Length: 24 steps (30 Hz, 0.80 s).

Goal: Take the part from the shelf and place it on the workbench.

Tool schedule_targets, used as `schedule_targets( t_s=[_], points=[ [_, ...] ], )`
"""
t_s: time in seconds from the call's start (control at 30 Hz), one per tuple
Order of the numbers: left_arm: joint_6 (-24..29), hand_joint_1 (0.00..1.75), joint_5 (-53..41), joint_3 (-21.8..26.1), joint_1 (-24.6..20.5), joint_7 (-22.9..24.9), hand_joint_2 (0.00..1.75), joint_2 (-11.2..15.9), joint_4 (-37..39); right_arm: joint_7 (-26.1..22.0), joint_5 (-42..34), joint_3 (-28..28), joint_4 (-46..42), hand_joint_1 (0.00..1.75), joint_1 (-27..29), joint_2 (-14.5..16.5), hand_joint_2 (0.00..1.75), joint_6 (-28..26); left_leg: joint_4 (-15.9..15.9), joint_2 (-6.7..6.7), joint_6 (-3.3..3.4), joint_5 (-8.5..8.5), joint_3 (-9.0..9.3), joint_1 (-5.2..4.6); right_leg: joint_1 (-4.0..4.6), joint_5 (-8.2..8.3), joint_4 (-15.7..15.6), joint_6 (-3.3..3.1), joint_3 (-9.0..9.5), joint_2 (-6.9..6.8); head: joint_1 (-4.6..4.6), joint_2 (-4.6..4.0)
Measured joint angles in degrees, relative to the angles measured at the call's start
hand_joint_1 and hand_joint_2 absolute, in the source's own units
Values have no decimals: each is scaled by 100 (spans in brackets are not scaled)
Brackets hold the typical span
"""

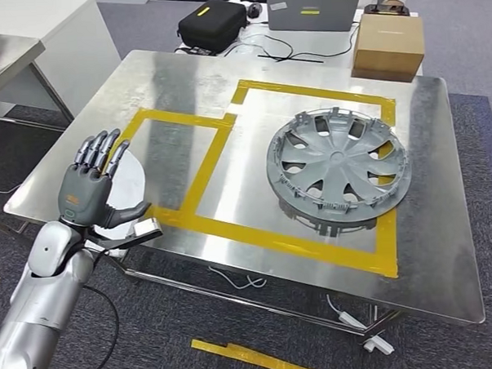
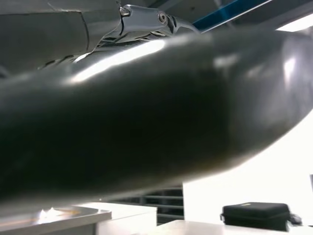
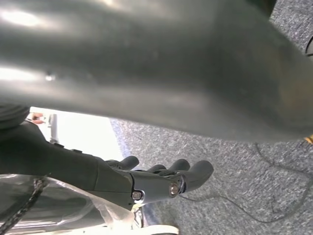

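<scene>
Risk here, as we judge it, lies with our left hand (image 1: 91, 185): it hovers flat and spread over the near-left corner of the steel workbench (image 1: 443, 249), holding nothing, and a careless sweep of that arm across the top could clip the rim of the hubcap (image 1: 338, 166) and slide it out of place. The hubcap, which we take for the part, already lies face-down on the workbench inside the larger yellow-taped rectangle (image 1: 326, 93), its right edge over the tape line; so a small shove would carry it off the mark. It sits well apart from the left hand, which keeps that danger low for now.

Our right hand (image 3: 158, 178) shows in its wrist view over grey carpet, fingers extended and lightly curved, nothing in them.

Of containers, we see a cardboard box (image 1: 388, 44) at the far edge and a black zipped case (image 1: 212, 24) on the table beyond; both are closed, so we cannot tell their contents.
</scene>
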Motion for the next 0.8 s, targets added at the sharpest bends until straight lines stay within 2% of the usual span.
schedule_targets(
  t_s=[0.03,0.07,0.13,0.17,0.2,0.3,0.33,0.37,0.4,0.47,0.5,0.53,0.57,0.6,0.63,0.67,0.7,0.73,0.77,0.8],
  points=[
    [0,0,-32,47,39,-49,0,-10,-44,-1,-1,0,0,0,-1,0,0,10,51,0,9,-18,51,0,12,41,1,-1,-51,1,-1,0],
    [0,0,-54,96,68,-90,0,-22,-90,-1,-1,0,0,0,-1,0,0,17,-136,0,31,64,215,-2,24,85,2,-1,-101,1,-2,0],
    [1,0,-69,194,88,-158,0,-49,-188,0,-2,0,0,0,-8,4,0,19,-972,0,107,314,757,-21,47,180,3,7,-188,1,0,0],
    [1,0,-76,246,91,-192,0,-67,-238,1,-1,-1,0,0,-13,7,0,14,-1341,2,143,411,971,-39,56,227,1,23,-219,0,5,0],
    [1,0,-78,295,93,-224,0,-83,-278,2,-1,-1,0,0,-19,10,0,10,-1576,5,173,464,1096,-61,58,271,-2,49,-241,-3,4,0],
    [1,0,-88,421,128,-298,0,-135,-326,-2,3,-1,3,0,-24,17,0,11,-1673,15,249,602,1071,-99,31,389,-40,155,-275,-12,2,0],
    [0,0,-93,452,145,-312,0,-154,-338,-7,9,0,5,0,-23,19,0,16,-1696,22,285,675,1033,-91,24,339,-21,188,-311,-8,4,0],
    [0,0,-95,479,171,-321,0,-171,-367,-12,21,1,8,0,-18,20,0,23,-1721,32,321,755,977,-76,23,183,79,217,-374,-1,12,0],
    [0,0,-91,504,218,-335,0,-184,-411,-16,34,2,10,0,-10,20,0,28,-1738,41,348,834,902,-61,18,-85,310,241,-463,4,28,0],
    [1,0,-57,585,383,-399,0,-192,-540,-16,48,4,13,0,16,20,0,32,-1732,55,370,964,725,-63,7,-674,1043,283,-643,6,52,0],
    [1,0,-36,634,486,-447,0,-193,-606,-16,38,4,14,0,35,20,0,21,-1726,60,367,1031,631,-63,-1,-824,1382,303,-676,5,53,0],
    [1,0,-8,682,577,-500,0,-194,-665,-16,25,3,14,0,53,20,0,8,-1717,65,357,1094,538,-62,-7,-830,1570,319,-640,5,51,0],
    [1,0,21,726,651,-557,0,-195,-714,-14,12,2,15,0,68,20,0,-3,-1703,67,342,1155,443,-57,-14,-722,1554,332,-502,4,53,0],
    [1,0,51,774,704,-627,0,-198,-766,-6,7,1,15,0,77,20,0,-5,-1684,67,322,1211,351,-49,-22,-573,1352,342,-274,3,53,0],
    [1,0,76,830,736,-707,0,-213,-825,2,15,1,15,0,76,20,0,9,-1658,63,297,1261,273,-42,-30,-477,987,348,35,3,55,0],
    [1,0,93,901,755,-786,0,-232,-898,10,29,1,15,0,66,20,0,33,-1620,59,265,1305,201,-41,-30,-471,535,343,382,7,56,0],
    [2,0,97,978,766,-854,0,-256,-970,16,42,2,15,0,54,20,0,58,-1590,56,233,1352,155,-45,-27,-521,177,322,637,11,55,0],
    [2,0,96,1051,773,-902,0,-285,-1035,7,52,2,15,0,46,20,0,79,-1569,53,203,1401,126,-50,-19,-588,-68,297,788,16,55,0],
    [3,0,94,1112,779,-930,0,-307,-1084,-3,56,2,16,0,40,20,0,90,-1560,54,172,1449,109,-51,-5,-621,-170,261,829,21,54,0],
    [3,0,92,1155,788,-944,0,-326,-1115,-12,57,2,17,0,41,20,0,97,-1563,53,145,1484,102,-43,-5,-597,-160,211,779,17,53,0]
  ],
)
